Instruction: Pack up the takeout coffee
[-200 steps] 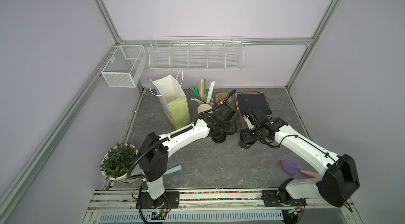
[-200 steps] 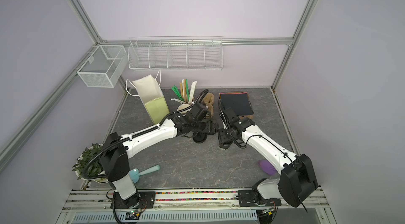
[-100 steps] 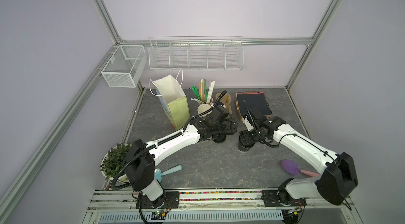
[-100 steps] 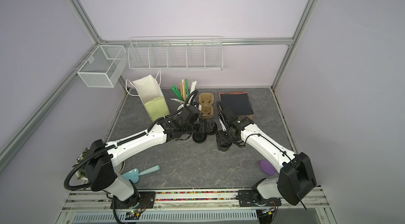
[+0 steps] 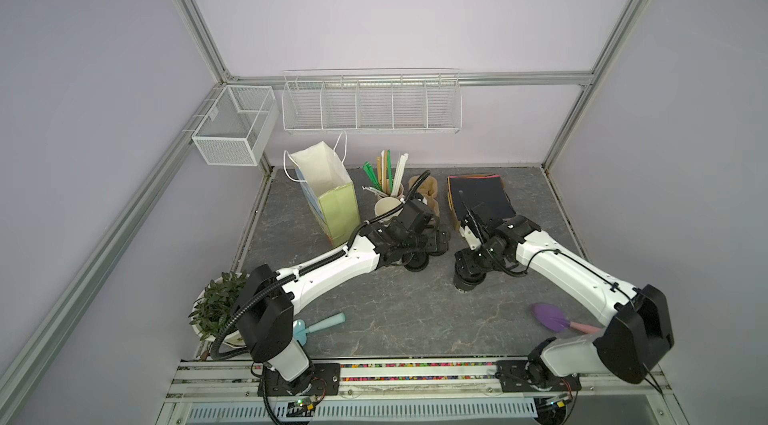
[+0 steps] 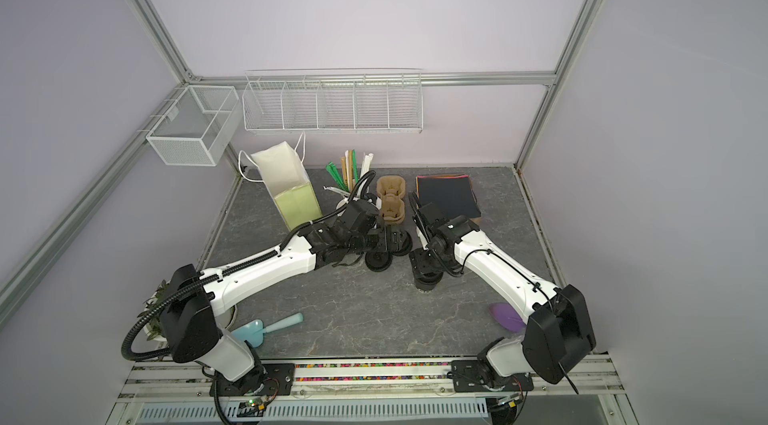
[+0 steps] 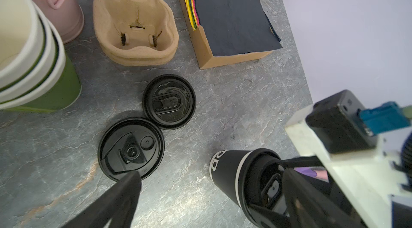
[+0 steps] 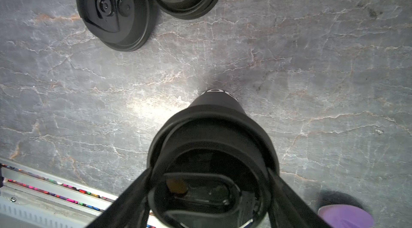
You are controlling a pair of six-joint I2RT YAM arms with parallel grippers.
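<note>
Takeout coffee cup between the right end effector fingers
It stands lidded on the worktop; whether those jaws grip it is unclear. Near it, the left end effector gapes wide above the loose lids.

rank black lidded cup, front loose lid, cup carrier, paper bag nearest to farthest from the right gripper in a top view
1. black lidded cup, between the jaws of the right gripper
2. front loose lid, on the table to its left
3. cup carrier, farther back
4. paper bag, back left
</note>
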